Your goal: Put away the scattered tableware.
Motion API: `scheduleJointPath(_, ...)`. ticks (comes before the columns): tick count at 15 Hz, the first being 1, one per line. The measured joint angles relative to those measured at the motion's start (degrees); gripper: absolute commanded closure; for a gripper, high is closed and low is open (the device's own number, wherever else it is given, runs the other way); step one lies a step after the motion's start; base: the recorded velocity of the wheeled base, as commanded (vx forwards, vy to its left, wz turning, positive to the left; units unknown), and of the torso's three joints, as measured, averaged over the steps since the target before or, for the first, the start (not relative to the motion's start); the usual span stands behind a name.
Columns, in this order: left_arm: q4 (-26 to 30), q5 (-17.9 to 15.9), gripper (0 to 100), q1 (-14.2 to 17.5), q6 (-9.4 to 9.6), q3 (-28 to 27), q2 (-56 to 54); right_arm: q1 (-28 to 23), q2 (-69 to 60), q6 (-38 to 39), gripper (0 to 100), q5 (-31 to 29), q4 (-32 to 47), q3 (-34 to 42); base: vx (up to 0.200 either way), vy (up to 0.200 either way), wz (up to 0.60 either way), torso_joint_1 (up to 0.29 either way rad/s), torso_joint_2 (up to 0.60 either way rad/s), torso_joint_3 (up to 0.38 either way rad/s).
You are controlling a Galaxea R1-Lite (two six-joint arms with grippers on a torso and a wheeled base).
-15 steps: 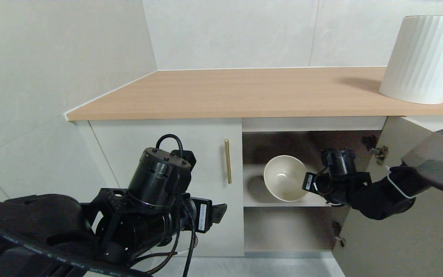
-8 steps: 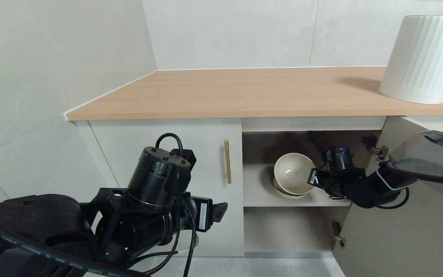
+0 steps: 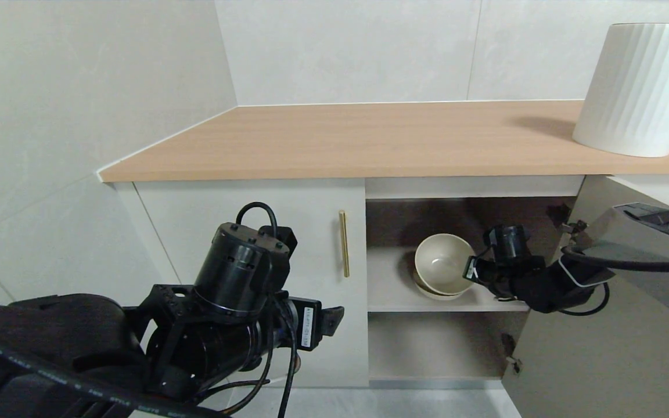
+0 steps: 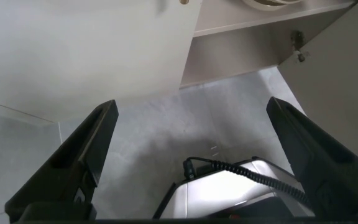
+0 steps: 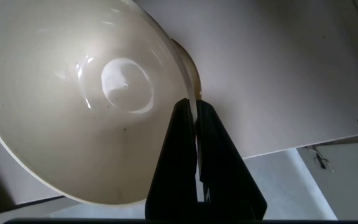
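Hanging low before the closed white cabinet door (image 3: 241,203): left gripper (image 4: 191,121), fingers spread wide above the grey floor (image 4: 166,124). Slim brass bar handle (image 3: 344,244) on that door's edge. Next, the open compartment: round cream ceramic bowl (image 3: 440,266) over the upper shelf (image 3: 387,290), tilted, mouth facing out, above a second cream bowl (image 3: 427,289); contact unclear. Right gripper (image 5: 195,124) pinches the tilted bowl's rim. Open cabinet door (image 3: 601,348) farther right. White ribbed cylinder (image 3: 639,87) on the wooden countertop (image 3: 369,139).
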Motion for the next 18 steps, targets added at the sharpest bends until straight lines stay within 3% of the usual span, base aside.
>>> scheduleJointPath(4, 0.0, -0.02, 0, 0.02, -0.02, 0.0, 0.15, 0.0, 1.02, 0.0, 100, 0.02, 1.06, -1.62, 0.0, 0.0, 0.0, 0.0, 0.0, 0.0)
scheduleJointPath(5, 0.0, -0.02, 0, 0.02, 0.0, 0.0, 0.2, 0.02, 1.11, 0.0, 0, 0.02, 1.11, -1.73, 0.0, 0.0, 0.0, 0.0, 0.0, 0.0)
scheduleJointPath(12, 0.0, -0.02, 0, 0.11, -0.13, -0.09, 0.22, 0.11, 1.16, 0.0, 0, 0.11, 1.12, -1.4, 0.0, 0.0, 0.0, 0.0, 0.0, 0.0)
scheduleJointPath(15, -0.3, -0.09, 0, 0.82, -1.65, -0.33, -0.38, 0.35, -0.41, -0.04, 0, 0.43, 1.34, 0.57, 0.0, 0.0, 0.0, 0.0, 0.0, 0.0)
scheduleJointPath(18, -0.3, -0.29, 0, 2.3, -0.35, 0.6, -4.1, 1.49, -6.94, -0.59, 0, 3.39, 4.4, 6.18, 0.0, 0.0, 0.0, 0.0, 0.0, 0.0)
